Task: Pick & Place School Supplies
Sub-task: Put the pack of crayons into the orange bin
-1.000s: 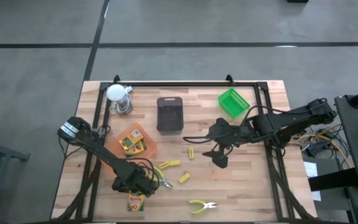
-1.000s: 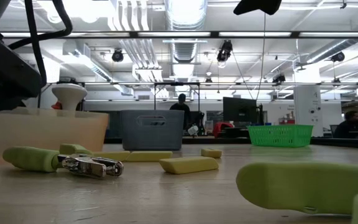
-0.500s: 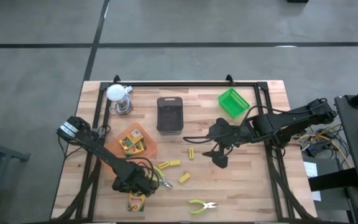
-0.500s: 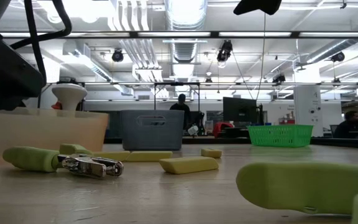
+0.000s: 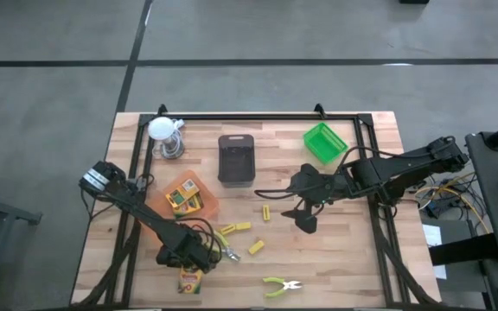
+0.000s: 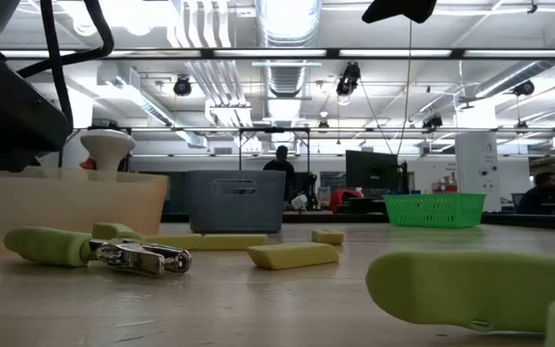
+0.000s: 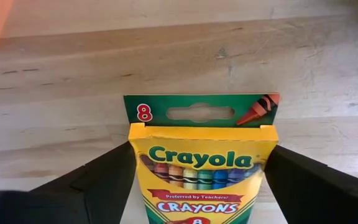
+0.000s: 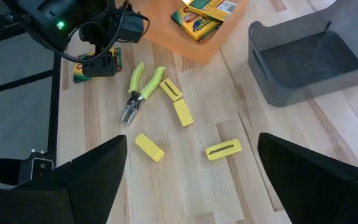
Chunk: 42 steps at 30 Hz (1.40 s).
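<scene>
At the lower left of the overhead frame, a Crayola crayon box (image 7: 202, 168) lay flat on the wooden table (image 5: 353, 259), its hang tab pointing away from the left gripper (image 5: 188, 263). That gripper's two dark fingers stood spread to either side of the box, straddling it without visibly pinching it, apparently lined up for a pick. Just up-frame sat the orange tray (image 5: 206, 206), which already held more crayon boxes (image 5: 182, 199), the likely destination for this one. To the right of the box, lime-handled pliers (image 8: 139, 89) and several short yellow blocks (image 8: 183, 112) were strewn near the frame's lower centre, and a second lime-handled tool (image 5: 280, 286) lay at the bottom edge. The right gripper (image 5: 305, 216) hovered at mid-frame above the scattered blocks, fingers wide and empty, seemingly waiting. A dark grey bin (image 5: 236, 159), a green basket (image 5: 324, 142) and a white-topped metal object (image 5: 166, 136) lined the upper part of the table.
</scene>
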Each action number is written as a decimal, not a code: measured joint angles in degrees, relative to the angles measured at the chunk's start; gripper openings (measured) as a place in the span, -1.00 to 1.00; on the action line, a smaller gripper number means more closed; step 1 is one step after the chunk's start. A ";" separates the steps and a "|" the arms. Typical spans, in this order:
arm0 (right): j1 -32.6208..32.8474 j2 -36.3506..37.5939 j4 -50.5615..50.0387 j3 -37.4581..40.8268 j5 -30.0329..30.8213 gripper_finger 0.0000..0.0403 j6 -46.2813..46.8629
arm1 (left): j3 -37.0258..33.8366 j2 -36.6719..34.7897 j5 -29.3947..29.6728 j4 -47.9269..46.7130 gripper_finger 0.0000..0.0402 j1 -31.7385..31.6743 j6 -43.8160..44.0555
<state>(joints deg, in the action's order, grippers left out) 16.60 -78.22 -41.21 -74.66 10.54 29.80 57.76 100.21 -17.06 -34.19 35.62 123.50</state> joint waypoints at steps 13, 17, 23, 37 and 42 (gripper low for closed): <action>-0.02 0.00 0.00 -0.01 0.00 0.76 -0.02 | 1.64 0.14 -0.15 0.67 0.69 0.02 -0.70; -0.01 0.00 0.00 -0.01 0.00 0.76 0.01 | 2.47 0.14 -0.17 1.22 0.69 0.00 -1.25; 0.00 0.00 0.00 0.01 -0.01 0.76 0.01 | 4.04 0.14 0.57 2.25 0.69 0.00 -3.52; -0.02 0.00 -0.02 -0.01 0.00 0.76 0.00 | 10.45 0.14 13.32 -0.34 0.69 -1.00 -11.33; -0.02 0.00 0.00 -0.01 0.00 0.76 -0.02 | 15.98 0.14 19.71 -7.14 0.69 -1.97 -17.89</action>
<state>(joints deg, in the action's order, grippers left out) 16.58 -78.22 -41.21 -74.66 10.54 29.78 73.74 100.36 2.65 -41.33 33.64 105.62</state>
